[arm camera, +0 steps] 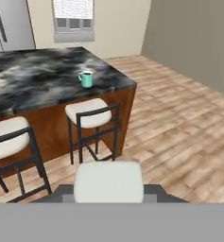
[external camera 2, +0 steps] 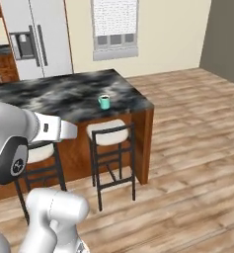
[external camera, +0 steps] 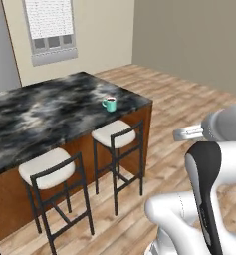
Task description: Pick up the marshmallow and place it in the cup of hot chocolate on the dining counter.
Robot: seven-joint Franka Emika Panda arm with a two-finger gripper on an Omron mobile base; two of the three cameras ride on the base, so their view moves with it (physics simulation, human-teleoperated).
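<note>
The marshmallow [arm camera: 108, 182], an off-white squarish block, sits at the bottom of the hand view between the dark fingertips [arm camera: 62, 193] of my gripper [arm camera: 108, 194], which is shut on it. The cup of hot chocolate [external camera: 109, 103] [external camera 2: 104, 102] [arm camera: 86, 78] is a small teal mug with dark liquid. It stands upright near the right end of the dining counter [external camera: 40, 114] [external camera 2: 64, 94] [arm camera: 33, 75], close to its front edge. My gripper is well short of the counter, over the wooden floor, and points toward the cup.
Two white-cushioned black stools [external camera: 114, 133] [external camera: 47, 168] [external camera 2: 106, 132] [arm camera: 87, 112] stand along the counter's near side, below the cup. A grey fridge [external camera 2: 34, 34] and a shaded window [external camera 2: 115, 27] are behind. Open wood floor [external camera 2: 187, 148] lies to the right.
</note>
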